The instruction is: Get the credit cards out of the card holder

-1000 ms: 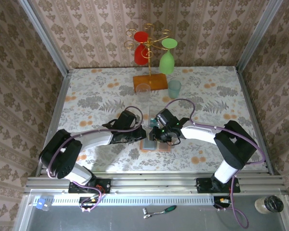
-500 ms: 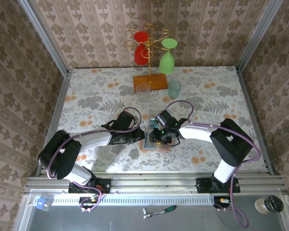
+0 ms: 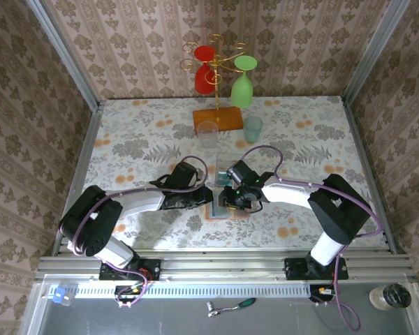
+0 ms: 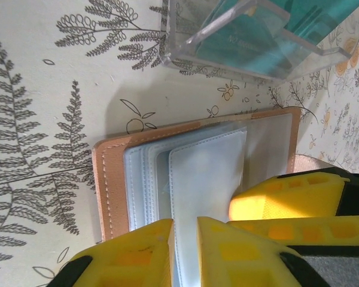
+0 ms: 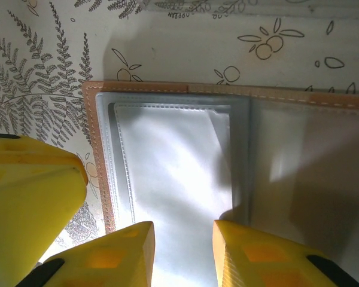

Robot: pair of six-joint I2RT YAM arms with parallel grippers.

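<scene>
Clear plastic box [image 4: 191, 52] with teal cards [image 4: 246, 39], just beside open card holder [image 4: 110, 179]

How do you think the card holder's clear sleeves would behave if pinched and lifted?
Probably floppy: the clear sleeves are thin, fanned leaves. Likely slippery, since they shine glossily. The card holder is thin and flat, so probably light; it may lift along.

We get bright overhead light; glare whitens the sleeves of the card holder [image 5: 167, 179], and the close yellow fingers [image 5: 257, 257] blur.
</scene>
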